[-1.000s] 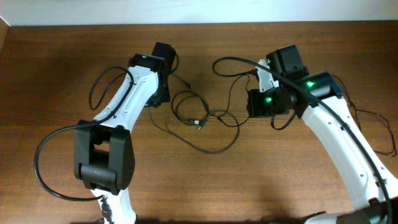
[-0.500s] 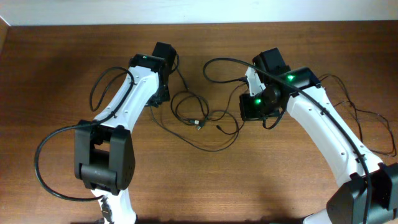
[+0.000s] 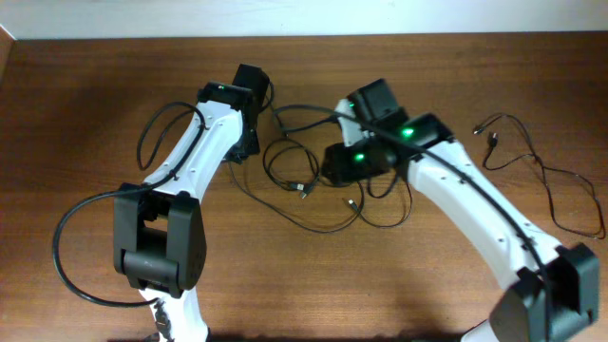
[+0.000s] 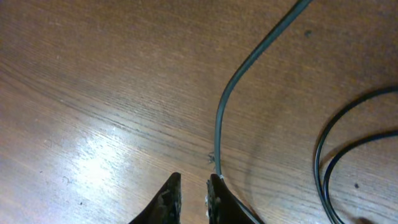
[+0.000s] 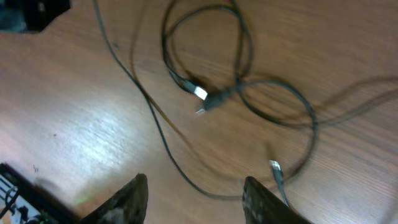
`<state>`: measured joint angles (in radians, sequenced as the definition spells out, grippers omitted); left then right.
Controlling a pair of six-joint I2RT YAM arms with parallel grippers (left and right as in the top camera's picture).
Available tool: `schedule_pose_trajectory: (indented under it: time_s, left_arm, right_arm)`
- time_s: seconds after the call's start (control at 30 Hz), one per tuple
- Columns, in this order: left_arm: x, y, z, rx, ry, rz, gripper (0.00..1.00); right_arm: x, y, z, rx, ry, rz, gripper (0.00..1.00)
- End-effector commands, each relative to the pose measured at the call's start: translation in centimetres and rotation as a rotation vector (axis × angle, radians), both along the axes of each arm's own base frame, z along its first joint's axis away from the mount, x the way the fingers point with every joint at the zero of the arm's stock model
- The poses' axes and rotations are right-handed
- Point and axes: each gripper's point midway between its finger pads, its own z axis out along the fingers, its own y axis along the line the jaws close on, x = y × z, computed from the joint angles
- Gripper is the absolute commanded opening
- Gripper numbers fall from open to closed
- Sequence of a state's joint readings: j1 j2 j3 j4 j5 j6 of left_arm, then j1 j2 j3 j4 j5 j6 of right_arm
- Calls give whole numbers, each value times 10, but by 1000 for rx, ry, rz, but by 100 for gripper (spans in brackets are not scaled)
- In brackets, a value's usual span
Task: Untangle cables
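- Wooden table [image 3: 85, 104]. Both arms reach from the near edge toward its middle.
- The cables [image 3: 304, 189] lie flat on the wood as a loose tangle of thin black loops. They sit around the middle of the table, closer to the far edge than the near one, between the two wrists.
- Three small ends show in the tangle. Two silver-tipped plugs sit where several loops cross, and a third plug [image 5: 273, 165] lies on a free end just beside the outer loop.
- One more thin cord [image 3: 492, 140] lies well apart from the tangle. Its plug ends sit nearer the far edge, and it wanders out to the right edge.
- Left gripper [image 4: 193, 182]: fingers [image 4: 169, 194] are almost together, with only a thin slit between the tips, low over the wood.
- A single strand [image 4: 217, 124] curves in and meets the tip of the finger at the right of the wrist view. Cannot tell whether it is pinched there or only lies against the finger.
- Right gripper [image 5: 196, 186]: fingers [image 5: 134, 199] are spread wide with nothing between them. It hangs above the tangle, and the outer loop passes beneath the gap. This wrist view is somewhat blurred.
- From overhead, the right wrist covers the right-hand part of the tangle, and the gripper beneath it is hidden.
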<state>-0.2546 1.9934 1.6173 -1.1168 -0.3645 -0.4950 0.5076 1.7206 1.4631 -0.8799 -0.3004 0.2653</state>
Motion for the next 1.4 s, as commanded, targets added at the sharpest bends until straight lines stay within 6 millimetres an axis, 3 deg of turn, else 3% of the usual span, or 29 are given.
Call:
schedule_pose_trajectory:
  time_s: [0.0,0.07,0.13,0.23,0.4,0.53,0.63,0.73,0.83,0.93,1.0,1.07,1.13,1.2,1.37]
  left_arm:
    - [-1,4,6,13,-17,16,17]
    - [-1,4,6,12,-18,16,19]
    - [-1,4,6,12,-18,17,20]
    - [-1,9,6,12,-17,29,20]
    - [-2,11,2,-62,-1,58,20]
    - [-1,10,1,-76,-2,59,20]
    - [-1,9,1,-77,-4,59,20]
    - [0,9,1,-78,-5,59,20]
    - [0,9,1,-77,-5,59,20]
    - [0,10,1,-77,-5,59,21]
    - [0,9,1,-77,-5,59,21]
    - [-1,10,1,-77,-4,59,21]
    - [-1,10,1,-76,-4,59,21]
    - [-1,11,1,-76,-3,61,21]
    - [-1,11,1,-77,-3,61,21]
  right_arm:
    - [23,11,-34,-69,-39,-7,56]
    - [45,17,-57,-76,-68,-24,63]
    - [64,21,-73,-62,-95,-36,64]
    - [76,29,-90,-79,-167,66,63]
    - [84,35,-132,-113,-184,150,63]
    - [96,42,-155,-102,-209,147,63]
    - [87,31,-174,-159,-151,143,49]
    - [73,24,-185,-193,-88,151,48]
    - [71,1,-194,-327,-80,121,28]
    - [64,-17,-198,-417,-49,111,28]
    - [63,-54,-199,-595,-46,71,28]
    - [59,-79,-198,-691,-18,50,29]
    - [51,-106,-198,-738,54,29,29]
    - [44,-132,-199,-732,144,-100,34]
    - [31,-124,-205,-429,341,-183,43]
